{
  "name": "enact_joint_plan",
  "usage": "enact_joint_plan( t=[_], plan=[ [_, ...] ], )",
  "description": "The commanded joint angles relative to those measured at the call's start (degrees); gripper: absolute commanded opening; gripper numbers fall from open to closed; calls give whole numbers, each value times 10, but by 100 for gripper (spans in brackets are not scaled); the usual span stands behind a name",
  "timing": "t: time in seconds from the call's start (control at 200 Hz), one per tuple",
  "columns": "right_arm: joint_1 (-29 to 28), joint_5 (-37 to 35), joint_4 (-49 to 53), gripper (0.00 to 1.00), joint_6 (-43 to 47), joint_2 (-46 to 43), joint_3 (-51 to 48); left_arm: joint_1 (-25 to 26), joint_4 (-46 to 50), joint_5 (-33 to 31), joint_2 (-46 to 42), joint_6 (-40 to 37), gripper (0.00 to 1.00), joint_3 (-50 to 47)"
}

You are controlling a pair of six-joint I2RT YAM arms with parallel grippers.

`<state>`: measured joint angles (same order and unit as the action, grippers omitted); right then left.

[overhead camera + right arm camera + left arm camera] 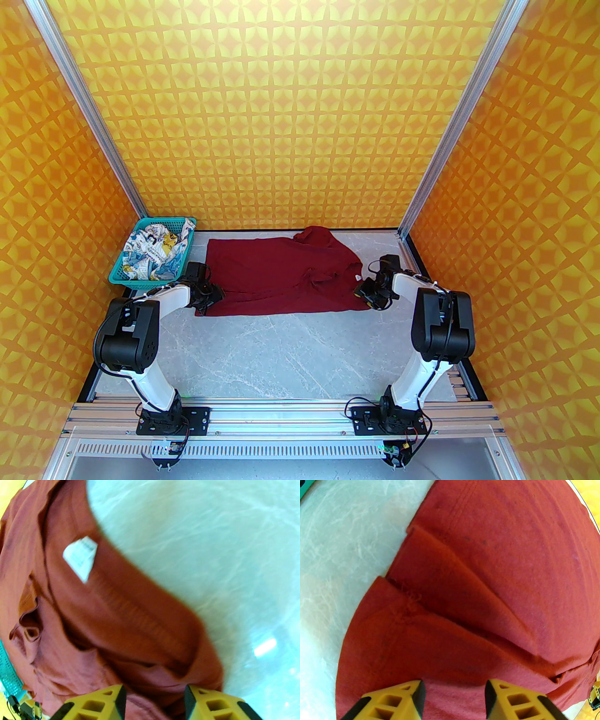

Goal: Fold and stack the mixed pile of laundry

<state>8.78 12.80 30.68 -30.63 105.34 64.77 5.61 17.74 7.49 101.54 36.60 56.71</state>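
The dark red T-shirt [281, 276] lies spread on the table, bunched and wrinkled toward its right end. The white printed garment [152, 255] sits crumpled in the teal basket [140, 283]. My left gripper [213, 297] hovers at the shirt's near-left corner. In the left wrist view the left gripper [454, 686] stands open over flat, pleated red cloth [487, 573]. My right gripper [363, 293] is at the shirt's right edge. In the right wrist view the right gripper [153, 691] is open above folded red cloth [117, 609] with a white label [80, 555].
The basket stands at the table's back left corner, just behind the left arm. Grey marble tabletop [290, 351] stretches between the shirt and the arm bases. Yellow patterned walls and aluminium posts enclose the table on three sides.
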Motion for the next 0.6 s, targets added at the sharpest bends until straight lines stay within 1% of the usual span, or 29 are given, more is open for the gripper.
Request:
enact_joint_plan(
  t=[0.0,0.055,0.185,0.29,0.42,0.505,0.595],
  plan=[
    [6,-50,34,50,16,-53,3,-9,46,-7,20,-17,48,-12],
    [7,-45,33,51,11,-71,-13,-9,46,-7,21,-17,48,-12],
    [7,6,7,52,1,-87,-66,-9,46,-7,18,-19,48,-14],
    [7,40,-21,51,-5,-68,-94,-10,50,-7,18,-23,48,-12],
    [7,61,-45,50,-10,-39,-93,-9,58,-7,18,-30,48,-2],
    [7,61,-43,43,-14,-21,-72,-10,61,-7,17,-33,48,-1],
    [7,44,-20,30,-10,-21,-48,-11,61,-7,17,-32,48,-1]
  ],
)
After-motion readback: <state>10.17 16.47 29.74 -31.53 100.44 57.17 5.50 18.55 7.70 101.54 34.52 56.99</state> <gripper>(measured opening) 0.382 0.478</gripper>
